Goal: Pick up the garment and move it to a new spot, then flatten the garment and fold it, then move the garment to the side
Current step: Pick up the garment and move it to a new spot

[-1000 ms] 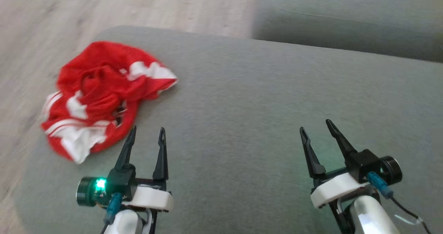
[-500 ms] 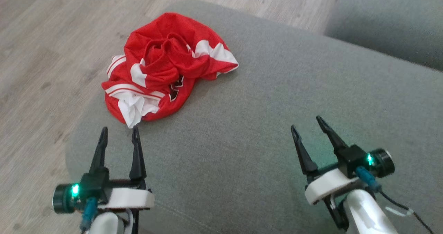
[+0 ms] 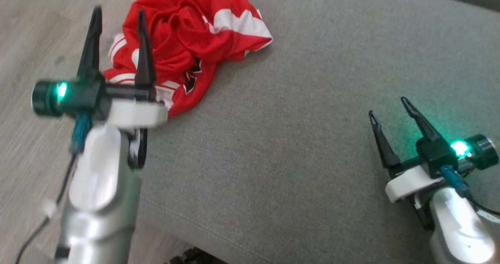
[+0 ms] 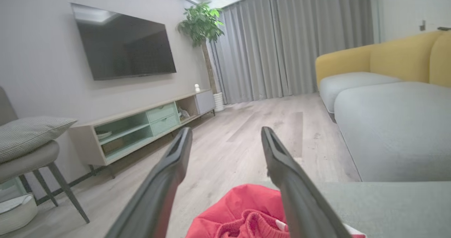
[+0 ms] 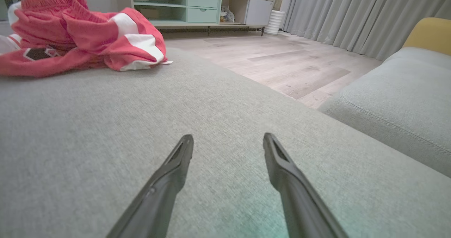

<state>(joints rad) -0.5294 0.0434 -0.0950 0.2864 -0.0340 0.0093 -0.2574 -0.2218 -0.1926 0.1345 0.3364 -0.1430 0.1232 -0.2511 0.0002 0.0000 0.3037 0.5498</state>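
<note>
Your left gripper is open wide. Its two dark fingers stand far apart and there is nothing between them. The garment is a red and white heap, all bunched up. It lies just under and just in front of this gripper's fingertips. From the left wrist view you see the red cloth low down between the two fingers. The fingers point out over it toward the wooden floor. I cannot tell if the fingers touch the cloth.

Your right gripper is open wide too, and it holds nothing. It sits low over the bare grey cushion. A green glow from its light falls on the cloth of the cushion right beside it. From this gripper, the garment is well away, ahead and off to the left, near the far edge of the cushion. A second grey cushion lies ahead of it on the right.
</note>
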